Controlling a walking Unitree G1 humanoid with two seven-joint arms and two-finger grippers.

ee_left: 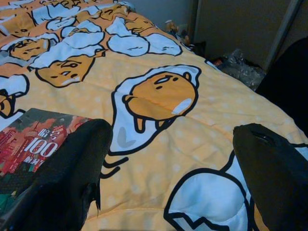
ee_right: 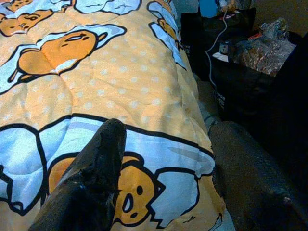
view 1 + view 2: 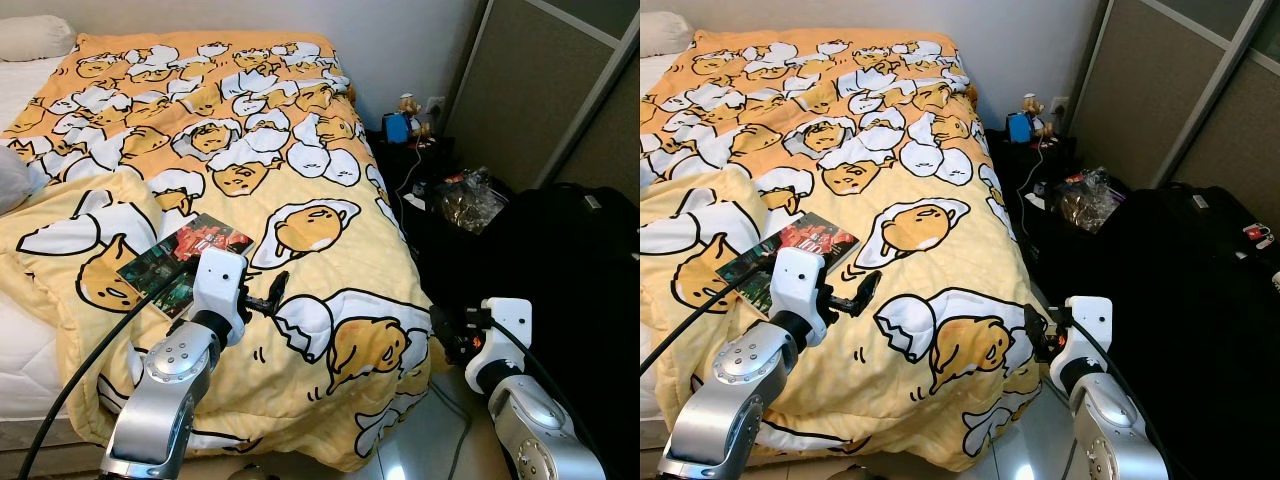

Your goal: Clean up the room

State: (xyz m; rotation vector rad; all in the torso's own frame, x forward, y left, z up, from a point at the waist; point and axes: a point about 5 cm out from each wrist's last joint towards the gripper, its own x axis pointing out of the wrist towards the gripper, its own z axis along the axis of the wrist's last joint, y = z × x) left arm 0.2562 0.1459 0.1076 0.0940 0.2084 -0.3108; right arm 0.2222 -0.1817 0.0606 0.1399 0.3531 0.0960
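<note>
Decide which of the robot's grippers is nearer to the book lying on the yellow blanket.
Left. The left gripper hovers open over the blanket just beside the book. The right gripper, also open, is off the bed's near corner, well away from it.

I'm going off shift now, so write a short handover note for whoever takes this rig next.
Left end effector: open, holding nothing, raised over the yellow egg-print comforter, just beside the book.
Right end effector: open, holding nothing, near the bed's foot corner by the black suitcase.
The book lies flat on the comforter, not yet picked up. A crinkled plastic bag and small items sit on the dark stand beside the bed.
Done: nothing visibly tidied yet.
Left: probably grasp the book first, then deal with the clutter beside the bed.
</note>
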